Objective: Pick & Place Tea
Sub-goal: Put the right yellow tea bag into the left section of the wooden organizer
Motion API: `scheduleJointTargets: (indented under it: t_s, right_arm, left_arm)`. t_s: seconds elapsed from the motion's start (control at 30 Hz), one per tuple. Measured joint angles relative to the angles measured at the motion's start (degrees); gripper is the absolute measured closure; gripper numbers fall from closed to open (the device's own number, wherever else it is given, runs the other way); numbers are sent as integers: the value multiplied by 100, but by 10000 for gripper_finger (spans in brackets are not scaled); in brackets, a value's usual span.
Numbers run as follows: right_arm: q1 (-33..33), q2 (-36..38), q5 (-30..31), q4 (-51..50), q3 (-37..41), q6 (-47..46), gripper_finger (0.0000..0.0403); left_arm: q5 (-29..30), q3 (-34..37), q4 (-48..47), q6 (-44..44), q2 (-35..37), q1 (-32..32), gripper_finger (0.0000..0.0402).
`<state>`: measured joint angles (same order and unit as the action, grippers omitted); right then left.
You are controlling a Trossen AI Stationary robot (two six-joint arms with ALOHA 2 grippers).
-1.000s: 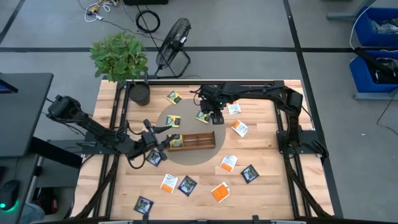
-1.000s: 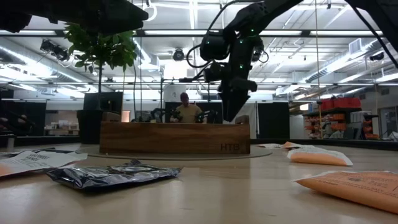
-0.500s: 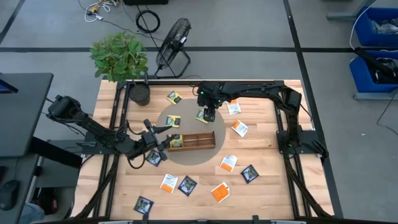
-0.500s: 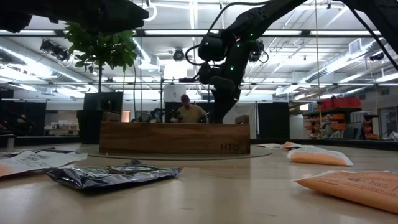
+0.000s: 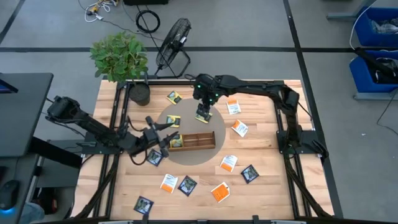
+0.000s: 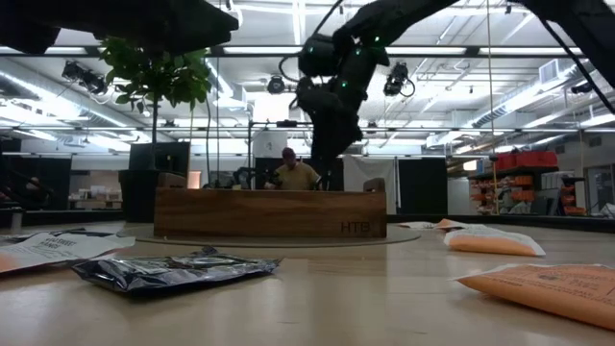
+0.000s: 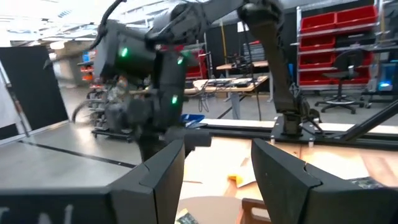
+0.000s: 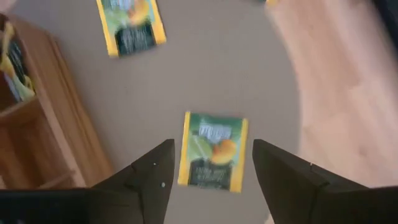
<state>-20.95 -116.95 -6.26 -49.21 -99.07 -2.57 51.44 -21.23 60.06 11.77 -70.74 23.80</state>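
Several tea sachets lie scattered over the wooden table (image 5: 261, 149). My right gripper (image 5: 203, 112) points down, open, over a yellow-green sachet (image 8: 213, 158) that lies flat on the round grey mat (image 8: 236, 74). Its fingers stand on either side of the sachet, above it, and touch nothing. A second yellow-green sachet (image 8: 130, 25) lies farther off on the mat. The long wooden tray (image 5: 194, 140) has a yellow sachet (image 5: 176, 140) in its left end. My left gripper (image 5: 169, 135) waits open and nearly level beside that end of the tray.
Orange-and-white sachets (image 5: 240, 128) and navy sachets (image 5: 249, 173) lie to the right of the tray and toward the near edge. A potted plant (image 5: 121, 59) stands at the far left corner. A person (image 6: 291, 171) sits in the room beyond the table.
My right gripper has gone toward the table's left edge and up a little, rolling about its own axis. It now hangs over the yellow-green sachet it stood beside before. The sachet has stayed flat on the mat, and the fingers have stayed open.
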Motion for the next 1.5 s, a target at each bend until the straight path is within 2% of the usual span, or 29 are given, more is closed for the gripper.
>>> scheduleJointTargets:
  t_s: [0.23,0.47,1.0,1.5]
  right_arm:
    - [66,-675,106,-133,-216,44,179]
    - [23,-933,333,-121,-234,-7,177]
    - [52,-1128,385,-382,-228,-199,86]
    - [74,-1361,463,-363,-240,-236,81]
  left_arm:
    - [-87,-2,76,90,2,-56,211]
    - [-114,-2,56,92,2,-54,211]
    - [-153,-2,63,96,2,-54,211]
    - [-217,-4,62,96,2,-54,211]
